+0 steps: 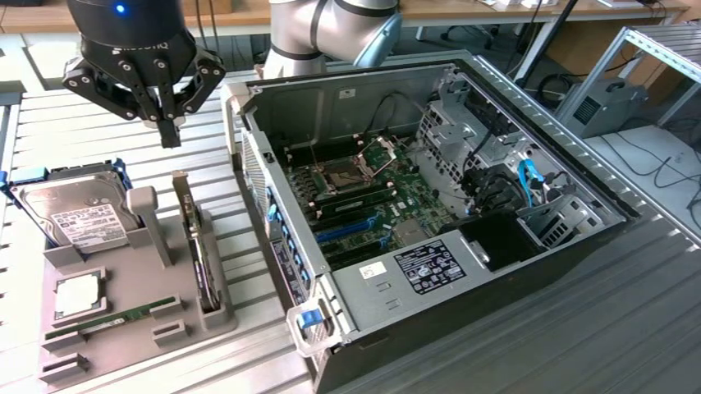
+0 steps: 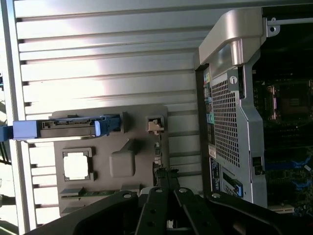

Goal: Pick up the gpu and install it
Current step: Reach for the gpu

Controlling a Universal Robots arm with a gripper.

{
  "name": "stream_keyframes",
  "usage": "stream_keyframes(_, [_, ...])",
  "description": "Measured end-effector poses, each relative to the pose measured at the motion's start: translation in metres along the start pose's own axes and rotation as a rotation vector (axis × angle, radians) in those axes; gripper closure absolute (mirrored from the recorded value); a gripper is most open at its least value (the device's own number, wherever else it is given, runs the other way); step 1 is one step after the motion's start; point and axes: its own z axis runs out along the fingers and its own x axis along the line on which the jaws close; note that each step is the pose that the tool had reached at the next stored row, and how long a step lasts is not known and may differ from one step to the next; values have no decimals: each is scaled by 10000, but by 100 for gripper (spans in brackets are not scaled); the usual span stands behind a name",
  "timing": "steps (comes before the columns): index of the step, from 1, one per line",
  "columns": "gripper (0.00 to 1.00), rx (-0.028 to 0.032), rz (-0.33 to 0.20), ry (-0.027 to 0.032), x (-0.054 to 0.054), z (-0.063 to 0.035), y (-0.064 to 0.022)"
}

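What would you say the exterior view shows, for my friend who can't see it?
A black robot gripper, fingers shut, hovers above a grey holder where the gpu stands on edge beside a hard drive. To the exterior view's right, an open computer case lies on a metal table.

The open computer case (image 1: 328,98) and grey parts holder (image 1: 143,279) are seen obliquely from high up, at medium range, in the exterior view. The wrist view is aimed straight down past the gripper (image 2: 164,177), much closer. The parts holder and the computer case's perforated end are shared.
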Motion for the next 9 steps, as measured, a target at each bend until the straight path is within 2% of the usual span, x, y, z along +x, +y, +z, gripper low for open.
stream_keyframes(9, [89, 1, -1, 0, -4, -2, -41])
